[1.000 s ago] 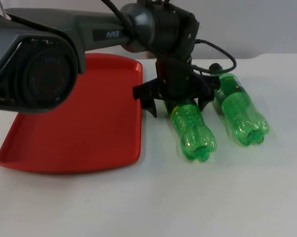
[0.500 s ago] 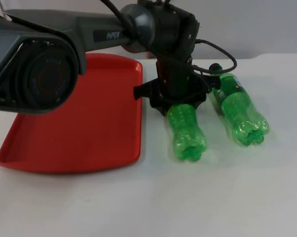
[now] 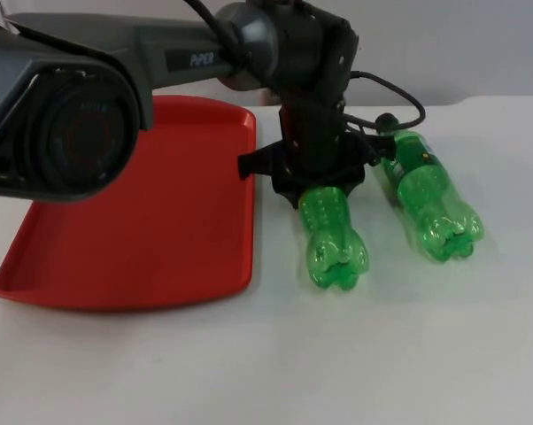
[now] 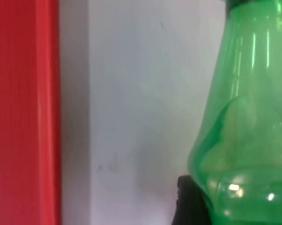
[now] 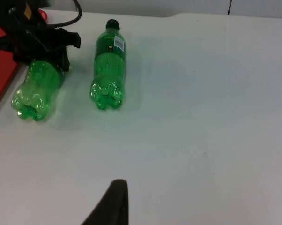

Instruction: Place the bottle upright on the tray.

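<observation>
Plastic is the material of nearly everything on the white tabletop (image 3: 408, 354): a red, shallow, rounded-corner plastic tray (image 3: 142, 221) with a raised lip, and two clear green ribbed plastic bottles with lobed, petal-shaped bases.

The nearer green bottle (image 3: 333, 235) lies just beside the tray's long edge, a strip of bare tabletop between them, its base toward the camera. The left pincer (image 3: 322, 177) has its black fingers closed around this bottle's upper body; the left wrist view shows the glossy green wall (image 4: 244, 131) pressed against a black fingertip (image 4: 190, 201), with the tray's red rim (image 4: 24, 112) across a band of white.

The second green bottle (image 3: 430, 199), with a black cap and a small label, lies on its side beyond the first one as seen from the tray, close to it but apart.

A second ago the pincer was spread wide over the nearer bottle; it has since shut on it, and the bottle's base has swung slightly toward the tray.

The right pincer waits well away from the tray, a fingertip (image 5: 114, 204) over bare tabletop; I cannot tell whether it is spread or closed. From there both bottles (image 5: 38, 89) (image 5: 108, 79) lie on their sides. The tray's smooth floor is open, and wide bare tabletop lies past the second bottle.
</observation>
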Robot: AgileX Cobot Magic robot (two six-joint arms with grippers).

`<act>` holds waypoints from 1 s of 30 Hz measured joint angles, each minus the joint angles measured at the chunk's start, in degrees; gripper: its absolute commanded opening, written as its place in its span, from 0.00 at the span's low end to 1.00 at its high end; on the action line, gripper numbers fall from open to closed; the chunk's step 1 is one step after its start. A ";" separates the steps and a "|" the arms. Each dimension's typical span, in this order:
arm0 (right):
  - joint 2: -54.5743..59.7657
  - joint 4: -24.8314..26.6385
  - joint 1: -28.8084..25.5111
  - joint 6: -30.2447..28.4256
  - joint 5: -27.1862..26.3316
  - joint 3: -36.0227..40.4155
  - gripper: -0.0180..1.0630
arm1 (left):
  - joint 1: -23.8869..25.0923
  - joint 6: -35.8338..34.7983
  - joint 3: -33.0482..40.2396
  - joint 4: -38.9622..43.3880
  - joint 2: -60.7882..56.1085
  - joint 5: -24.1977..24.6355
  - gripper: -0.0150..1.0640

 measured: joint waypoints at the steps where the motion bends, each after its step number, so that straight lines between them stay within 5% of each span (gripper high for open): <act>1: 0.00 0.00 0.00 0.00 0.00 0.00 0.99 | 0.00 -0.12 0.00 0.60 -0.64 0.43 0.01; 13: 0.00 0.00 0.00 0.00 0.00 0.00 0.99 | -2.35 -4.18 0.00 20.57 -16.35 1.22 0.01; 30: 0.00 0.00 0.00 0.00 0.00 0.00 0.99 | 0.20 4.94 0.00 26.44 -34.72 0.96 0.01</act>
